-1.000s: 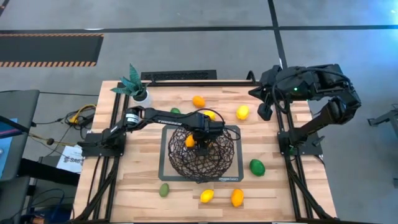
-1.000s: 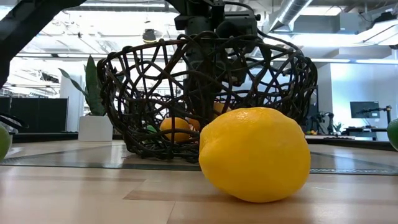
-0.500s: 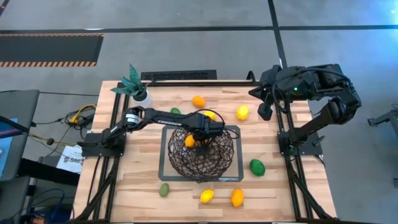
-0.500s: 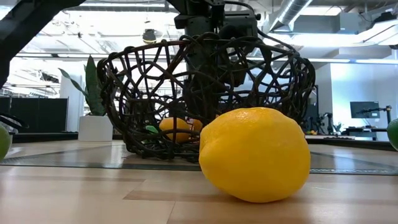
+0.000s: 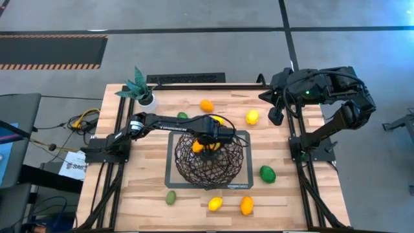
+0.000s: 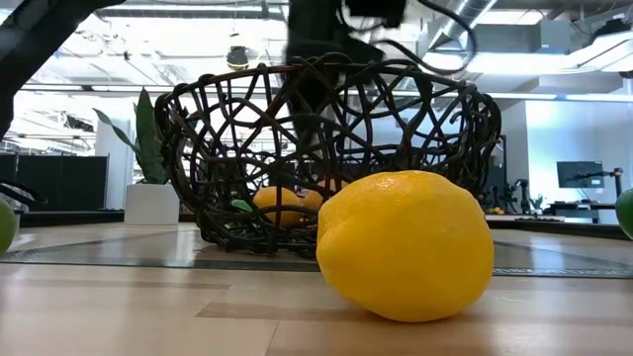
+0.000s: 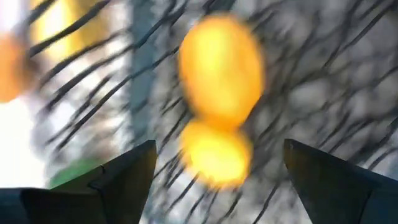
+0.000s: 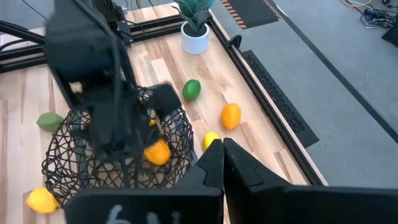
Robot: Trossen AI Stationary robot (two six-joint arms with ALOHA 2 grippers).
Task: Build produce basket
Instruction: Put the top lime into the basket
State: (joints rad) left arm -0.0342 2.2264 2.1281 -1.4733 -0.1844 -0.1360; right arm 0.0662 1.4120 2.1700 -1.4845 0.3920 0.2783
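The dark open-weave basket (image 5: 223, 169) stands on a grey-framed mat (image 5: 172, 176) in the middle of the table. My left gripper (image 5: 207, 140) hangs open over the basket's far half, empty. In the left wrist view (image 7: 217, 180) its fingers stand wide apart above two orange-yellow fruits (image 7: 221, 68) (image 7: 214, 152) that lie on the basket floor (image 6: 285, 206). Several more fruits lie loose on the table around the basket. My right gripper (image 5: 275, 116) is shut and empty at the far right, clear of the fruit; it also shows in its wrist view (image 8: 222, 163).
Loose fruit: orange (image 5: 206, 105), green (image 5: 183, 116) and yellow (image 5: 252, 117) at the far side; green (image 5: 267, 173) at the right; green (image 5: 171, 197), yellow (image 5: 215, 203) and orange (image 5: 246, 205) near the front edge. A potted plant (image 5: 139, 90) stands at the far left corner.
My left gripper has risen out of the basket. The orange fruit that was up at its fingers a second ago has dropped and now lies on the basket floor beside the other one. The basket has stayed in place.
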